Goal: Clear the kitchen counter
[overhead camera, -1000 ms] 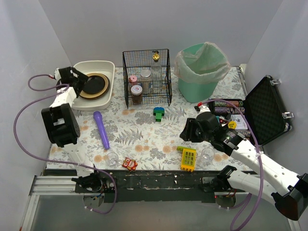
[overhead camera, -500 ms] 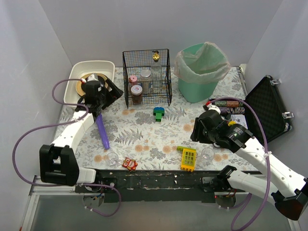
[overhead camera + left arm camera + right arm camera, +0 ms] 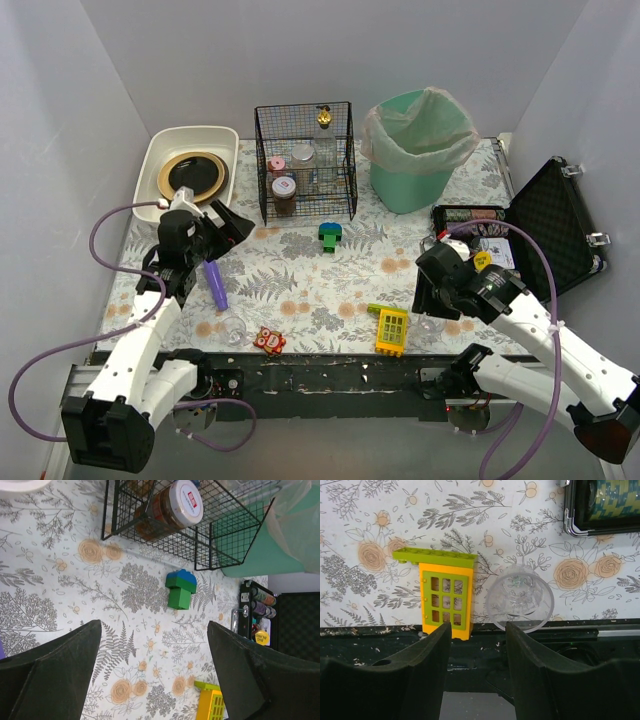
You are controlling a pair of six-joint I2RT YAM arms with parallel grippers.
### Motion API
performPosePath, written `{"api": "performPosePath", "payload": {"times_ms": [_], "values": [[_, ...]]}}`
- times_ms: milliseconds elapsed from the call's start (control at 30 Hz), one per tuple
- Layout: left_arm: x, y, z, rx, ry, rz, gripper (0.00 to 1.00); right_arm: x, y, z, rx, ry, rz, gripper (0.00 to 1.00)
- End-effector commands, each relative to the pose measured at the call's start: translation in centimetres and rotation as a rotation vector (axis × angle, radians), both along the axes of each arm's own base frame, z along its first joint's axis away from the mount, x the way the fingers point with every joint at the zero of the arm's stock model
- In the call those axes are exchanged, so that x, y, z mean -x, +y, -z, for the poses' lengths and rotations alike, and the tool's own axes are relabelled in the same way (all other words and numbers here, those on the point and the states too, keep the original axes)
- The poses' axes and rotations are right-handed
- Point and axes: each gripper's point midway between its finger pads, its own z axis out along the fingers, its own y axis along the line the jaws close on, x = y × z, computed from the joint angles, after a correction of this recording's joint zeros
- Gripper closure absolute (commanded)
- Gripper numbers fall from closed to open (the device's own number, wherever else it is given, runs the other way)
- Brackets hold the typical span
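Left gripper [image 3: 154, 630] spread wide, empty, front-left of wire rack [image 3: 304, 105]; right gripper [image 3: 479, 630] part-spread, empty, at clear cup [image 3: 520, 600] far front-right of rack; kitchen counter [image 3: 300, 285] under rack, extending all round it

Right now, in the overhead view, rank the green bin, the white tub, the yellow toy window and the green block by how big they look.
1. green bin, only somewhat larger than the tub
2. white tub
3. yellow toy window
4. green block, clearly the smallest
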Motion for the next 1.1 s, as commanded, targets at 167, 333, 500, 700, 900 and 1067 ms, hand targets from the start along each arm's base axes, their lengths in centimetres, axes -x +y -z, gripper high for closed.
{"api": "performPosePath", "payload": {"times_ms": [167,333,500,700,900,1067], "values": [[2.7,-1.2,1.7,0.069,0.063,0.049,0.13,0.6,-1.7,1.6,0.04,0.005,0.081,0.44],[2.8,-1.3,1.3,0.07,0.053,0.066,0.12,0.4,-1.2,2.7,0.036,0.022,0.068,0.44],[3.0,-1.4,0.8,0.066,0.045,0.078,0.12,-0.1,-0.6,3.5,0.029,0.015,0.056,0.46],[3.4,-1.5,0.9,0.084,0.048,0.074,0.12,-0.5,-0.6,4.5,0.048,0.011,0.057,0.53],[3.8,-1.5,0.9,0.095,0.046,0.072,0.12,-0.6,-0.7,5.6,0.063,0.015,0.059,0.63],[3.7,-1.5,1.0,0.095,0.052,0.073,0.12,-0.8,-1.0,5.6,0.078,0.005,0.064,0.77]]}}
